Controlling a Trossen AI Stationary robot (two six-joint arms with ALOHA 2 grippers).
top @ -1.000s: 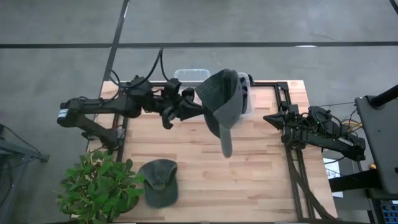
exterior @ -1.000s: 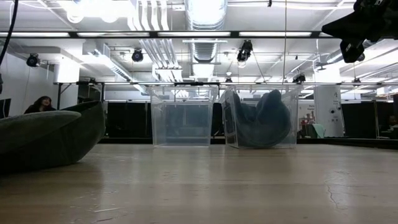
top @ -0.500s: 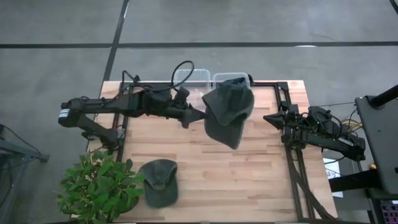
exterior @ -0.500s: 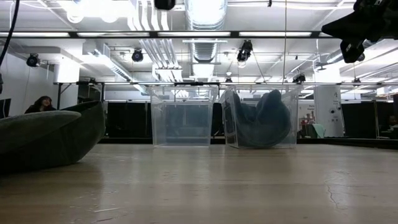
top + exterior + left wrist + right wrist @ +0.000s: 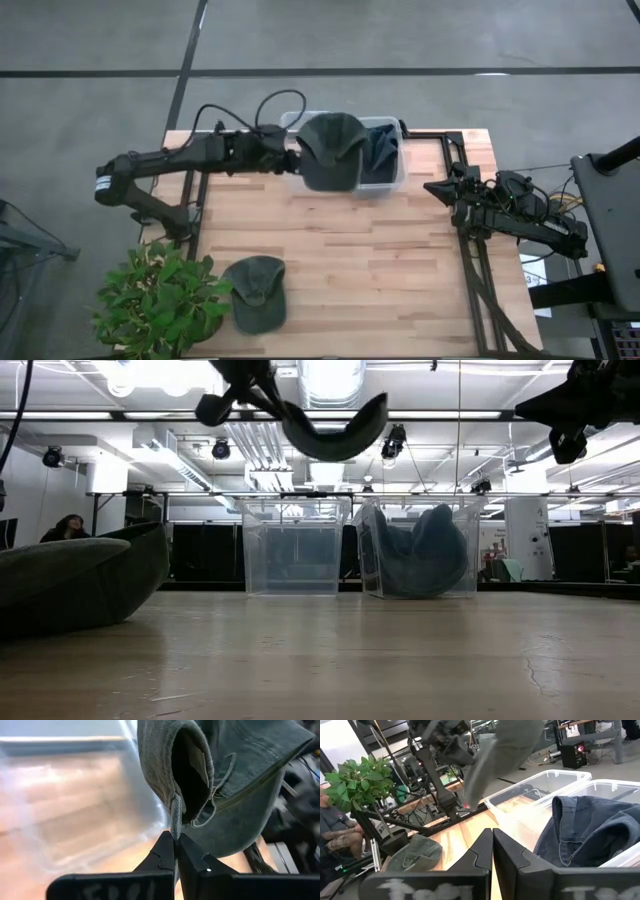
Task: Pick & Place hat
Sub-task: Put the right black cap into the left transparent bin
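**Operator:** What has your left gripper got?

**Observer:** Your left gripper (image 5: 174, 845) is pinched tight on the back strap of the green hat (image 5: 330, 150). The hat hangs from the fingertips (image 5: 165, 851) in the air, over the two clear bins at the far edge of the table (image 5: 400, 270). From the low camera you see it well above the bin tops, brim curving like a bowl (image 5: 335, 430).

**Operator:** Which bin is it over?

**Observer:** From above, the hat covers most of the left bin (image 5: 300, 122) and overlaps the near-left edge of the right bin (image 5: 395, 150). Your left bin looks empty in the low view (image 5: 293, 550). Your right bin holds a dark blue hat (image 5: 378, 152), slumped against the bin's wall (image 5: 420, 555); the right wrist camera shows it too (image 5: 590, 832).

**Operator:** And the right arm?

**Observer:** Your right gripper (image 5: 437, 190) waits at the right edge of the table, fingers pressed together and holding nothing (image 5: 492, 845).

**Operator:** Anything else on the table?

**Observer:** A second green hat (image 5: 257, 290) lies near the front left, well apart from the bins, just beside a potted plant (image 5: 160, 300) at the corner. A person (image 5: 65, 528) sits far back in the room.
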